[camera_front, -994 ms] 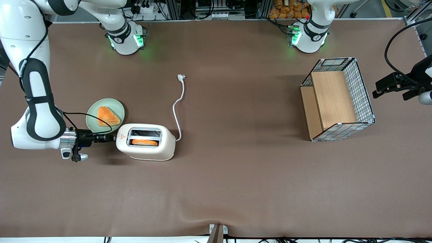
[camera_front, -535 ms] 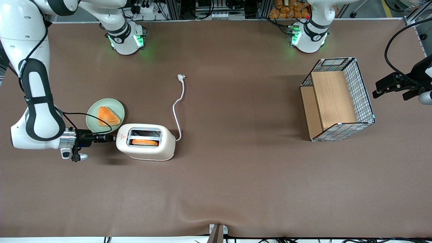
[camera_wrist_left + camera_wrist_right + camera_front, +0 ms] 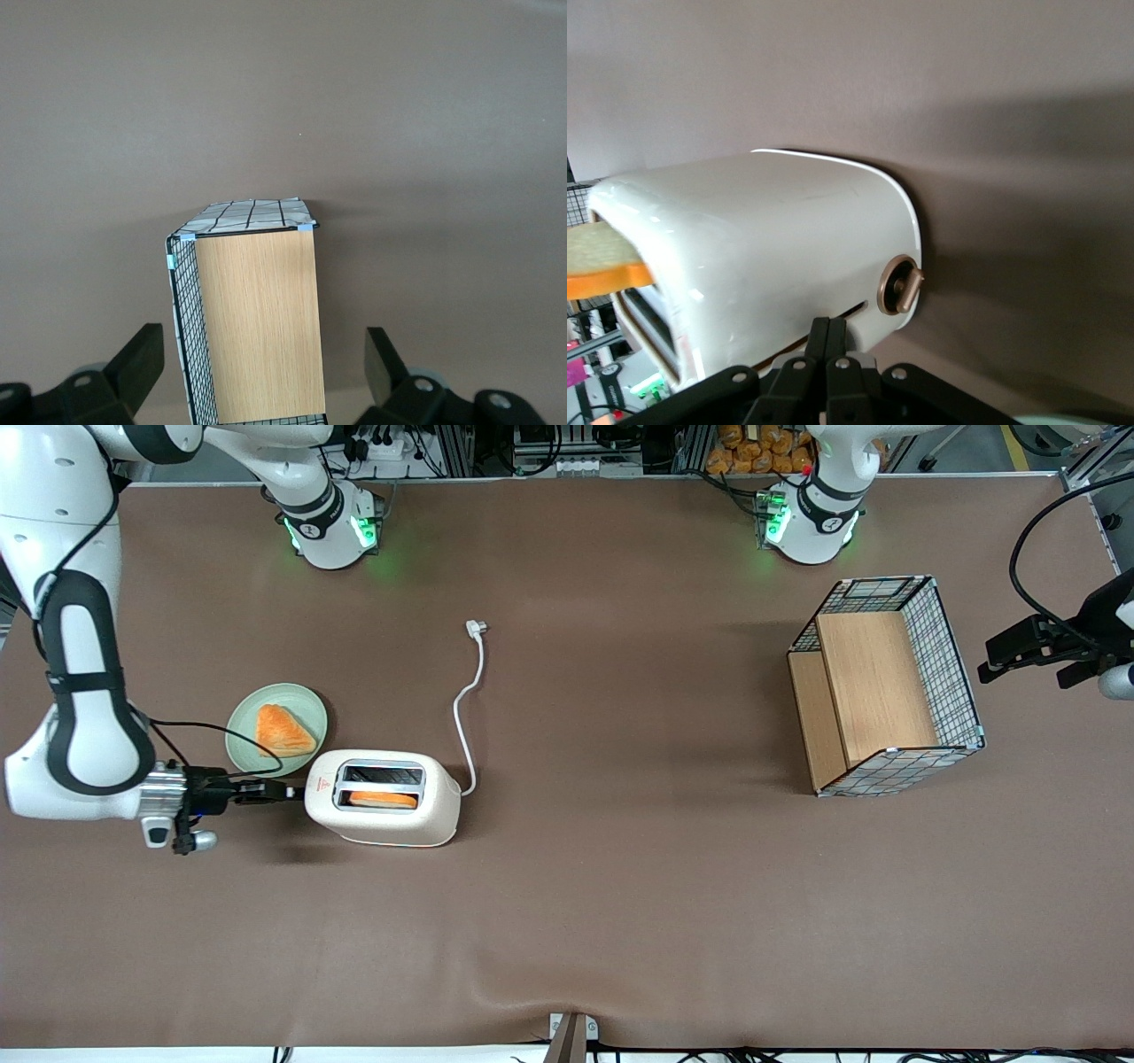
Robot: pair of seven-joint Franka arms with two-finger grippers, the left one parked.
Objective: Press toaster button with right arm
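Observation:
The cream-white toaster (image 3: pixel 383 797) stands on the brown table with an orange toast slice (image 3: pixel 381 800) in the slot nearer the front camera. My right gripper (image 3: pixel 297 789) is shut and empty, its tips at the toaster's narrow end face. In the right wrist view the shut gripper (image 3: pixel 827 326) lies against the toaster (image 3: pixel 771 248), over the lever slit. The pale grey toaster button (image 3: pixel 866 359) shows just under the fingers (image 3: pixel 818 341), touching them. A bronze dial (image 3: pixel 901 285) sits beside it. The button is hidden in the front view.
A pale green plate (image 3: pixel 306 707) with a toast slice (image 3: pixel 282 731) sits beside the gripper, farther from the front camera. The white cord (image 3: pixel 468 708) runs from the toaster to its plug (image 3: pixel 477 628). A wire-and-wood basket (image 3: pixel 886 686) stands toward the parked arm's end.
My right arm's wrist has shifted a little toward the working arm's end of the table. The fingertips stay at the toaster's end face. The toaster has not moved.

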